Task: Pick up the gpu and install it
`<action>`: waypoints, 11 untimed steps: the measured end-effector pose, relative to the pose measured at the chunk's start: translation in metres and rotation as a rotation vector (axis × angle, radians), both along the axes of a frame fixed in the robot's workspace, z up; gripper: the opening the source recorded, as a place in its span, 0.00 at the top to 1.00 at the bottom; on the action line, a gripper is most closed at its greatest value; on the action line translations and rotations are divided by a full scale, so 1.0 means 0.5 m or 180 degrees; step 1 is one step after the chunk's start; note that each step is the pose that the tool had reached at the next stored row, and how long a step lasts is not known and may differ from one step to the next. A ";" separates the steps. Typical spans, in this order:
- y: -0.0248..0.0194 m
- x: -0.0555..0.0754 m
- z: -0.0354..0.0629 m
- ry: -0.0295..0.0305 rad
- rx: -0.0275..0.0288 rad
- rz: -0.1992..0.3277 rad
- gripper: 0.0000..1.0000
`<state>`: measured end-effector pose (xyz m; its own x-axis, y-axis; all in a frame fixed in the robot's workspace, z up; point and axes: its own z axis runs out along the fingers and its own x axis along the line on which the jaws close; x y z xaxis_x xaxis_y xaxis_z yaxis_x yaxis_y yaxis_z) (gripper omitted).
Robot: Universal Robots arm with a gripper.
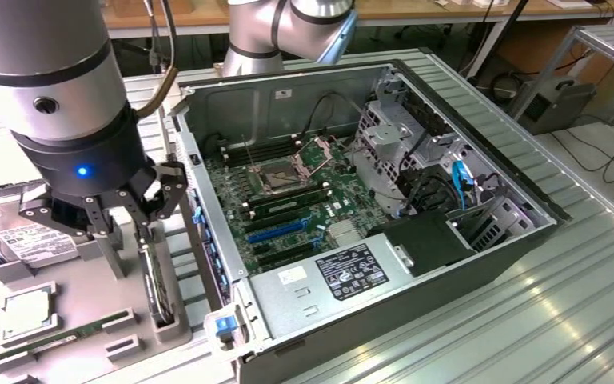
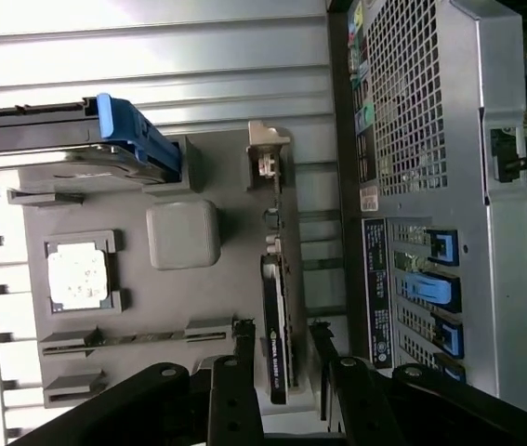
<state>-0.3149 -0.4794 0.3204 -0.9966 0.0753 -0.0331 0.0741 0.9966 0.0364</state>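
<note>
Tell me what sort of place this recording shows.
Probably a robotics lab bench set up for computer assembly: an open tower PC case with its motherboard exposed lies on a ribbed metal table, beside a grey fixture tray holding the gpu and a hard drive.

the black gripper (image 1: 128,222) on the silver robot arm hangs low over the grey moulded parts tray (image 1: 83,296) at the exterior view's left, fingers spread. right beneath it, the thin dark gpu card (image 1: 157,280) stands on edge in its slot, just beside the open grey computer case (image 1: 414,288). a silver hard drive with white label (image 1: 29,240) and a long green memory stick (image 1: 57,340) lie on the same tray.
</note>
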 end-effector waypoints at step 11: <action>-0.0005 -0.009 -0.053 -0.0013 0.0000 -0.0002 0.64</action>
